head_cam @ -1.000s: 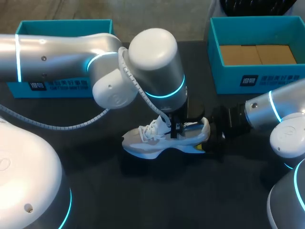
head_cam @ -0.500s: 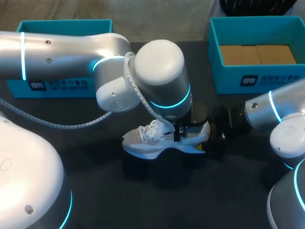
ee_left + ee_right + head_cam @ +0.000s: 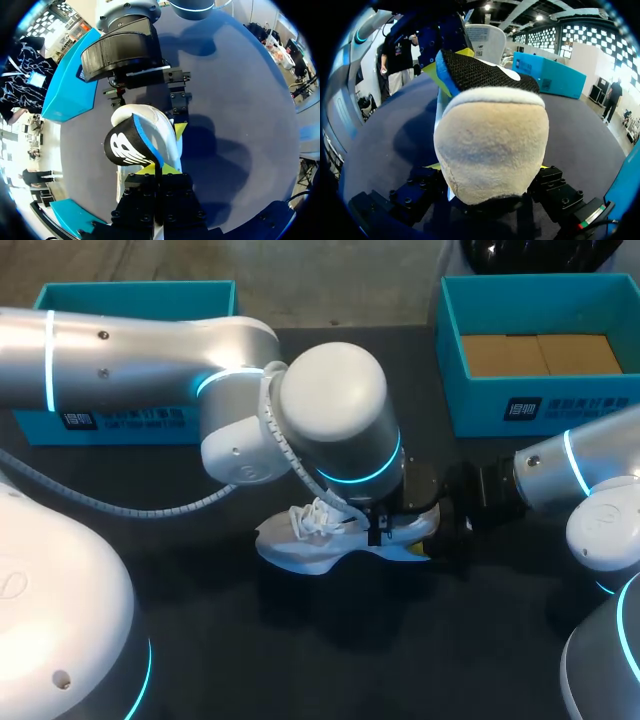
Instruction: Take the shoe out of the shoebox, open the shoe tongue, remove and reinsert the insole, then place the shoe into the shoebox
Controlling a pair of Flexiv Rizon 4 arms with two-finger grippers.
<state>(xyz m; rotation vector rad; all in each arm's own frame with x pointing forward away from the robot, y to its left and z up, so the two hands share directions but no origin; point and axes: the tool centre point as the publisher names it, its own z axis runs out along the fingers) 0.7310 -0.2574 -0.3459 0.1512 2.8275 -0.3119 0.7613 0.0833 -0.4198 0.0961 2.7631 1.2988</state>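
Observation:
A white shoe point(image 3: 300, 545) stands upright on the black table, toe to the left. My left gripper point(image 3: 157, 170) hangs over its heel opening, shut on the black insole point(image 3: 127, 147) with a blue edge, which sticks up out of the shoe point(image 3: 150, 117). In the right wrist view the insole point(image 3: 485, 72) rises behind the fuzzy beige heel point(image 3: 490, 145). My right gripper point(image 3: 487, 170) comes in from the right, its fingers pressed on both sides of that heel. From above, the left gripper point(image 3: 378, 532) and right gripper point(image 3: 440, 530) stand close together.
A teal shoebox point(image 3: 450, 350) with a cardboard floor stands at the back right. A second teal box point(image 3: 120, 420) stands at the back left, partly behind my left arm. Bare black table lies in front of the shoe.
My left arm has shifted slightly, keeping the insole at about the same height at the shoe's heel opening. The right arm and the shoe have stayed put.

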